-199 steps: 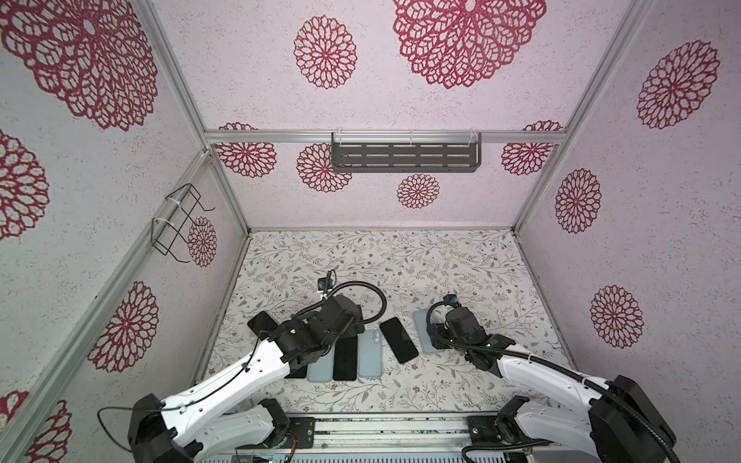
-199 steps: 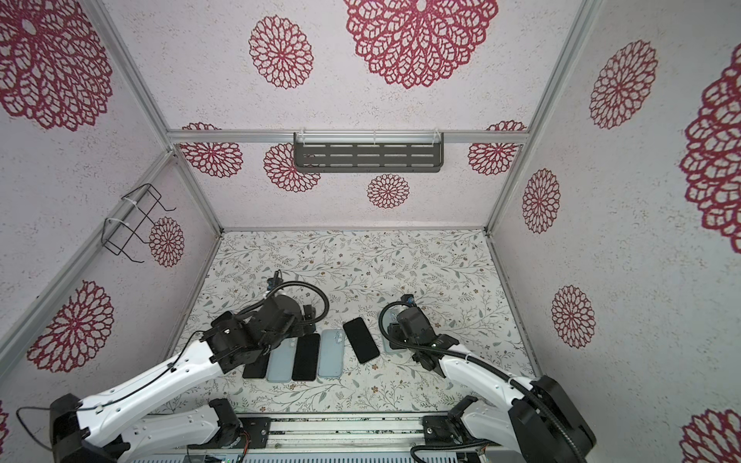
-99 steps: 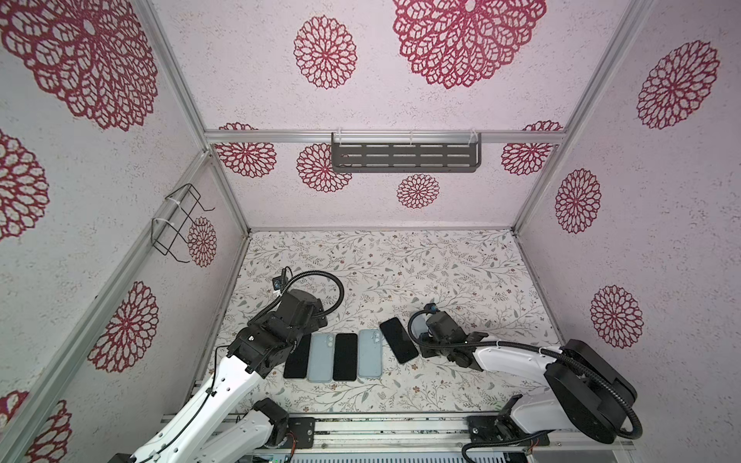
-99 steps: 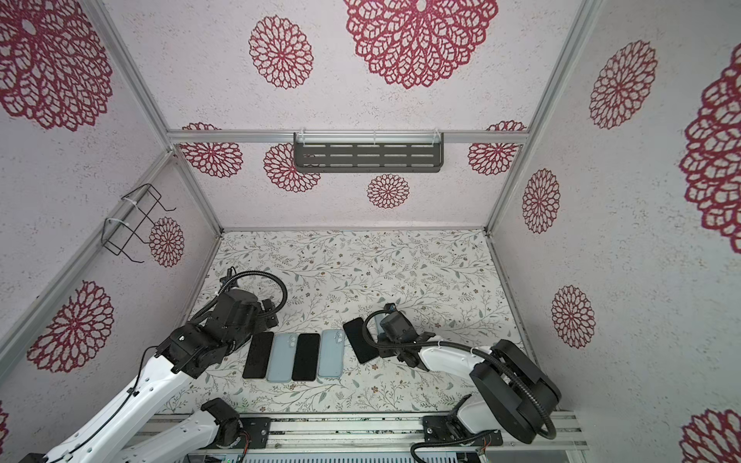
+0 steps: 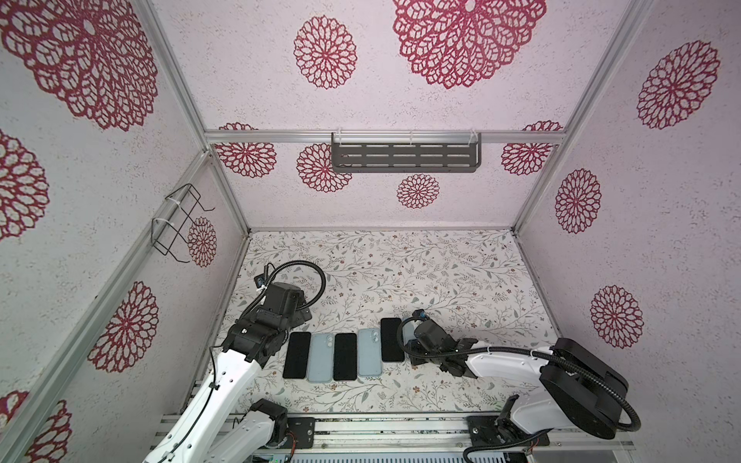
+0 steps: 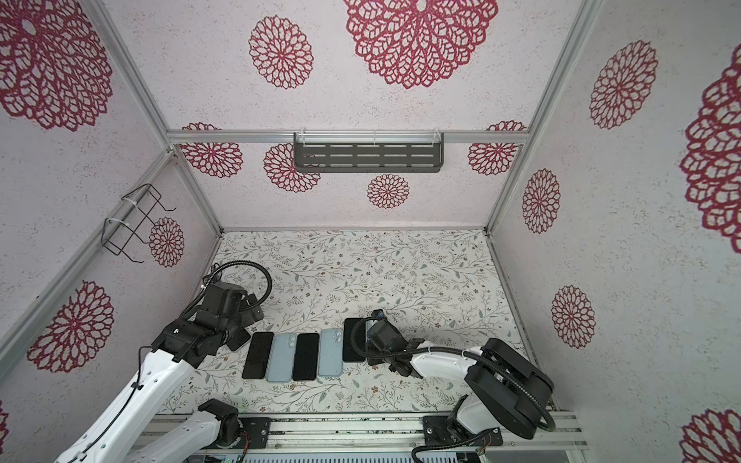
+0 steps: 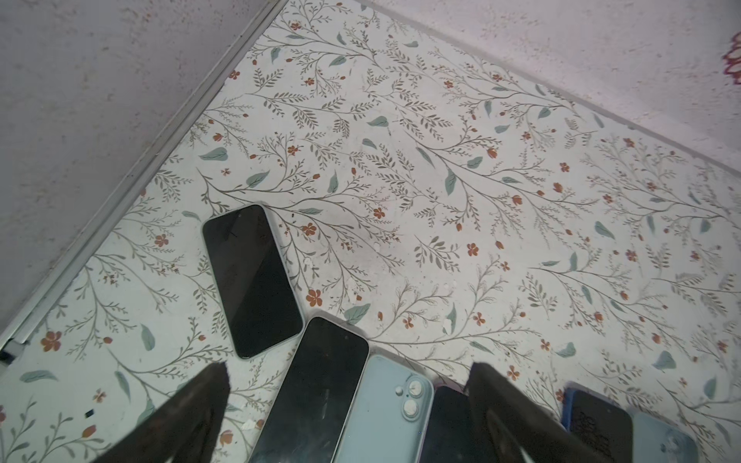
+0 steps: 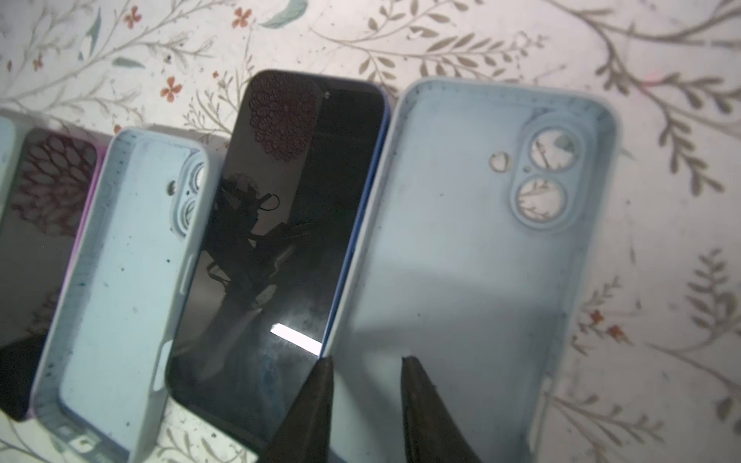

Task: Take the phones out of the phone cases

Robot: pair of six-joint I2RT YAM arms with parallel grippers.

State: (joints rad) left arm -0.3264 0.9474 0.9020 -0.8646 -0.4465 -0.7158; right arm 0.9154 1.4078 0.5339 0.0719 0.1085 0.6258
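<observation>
Phone case [image 8: 461, 260] empty, phone [image 8: 288, 220] just beside it; lift right gripper [image 8: 365, 359], slightly apart, straight up; left gripper [image 7: 349, 365] wide apart.

Phone [image 8: 288, 224] just left of case [image 8: 473, 260] — both on table [image 5: 401, 272].

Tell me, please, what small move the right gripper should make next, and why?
Probably lift the right gripper straight up, clear of the empty case. Its jaws stand open over one end of that case and grip nothing. The phone lies bare beside the case, out of it, so this pair looks finished.
</observation>
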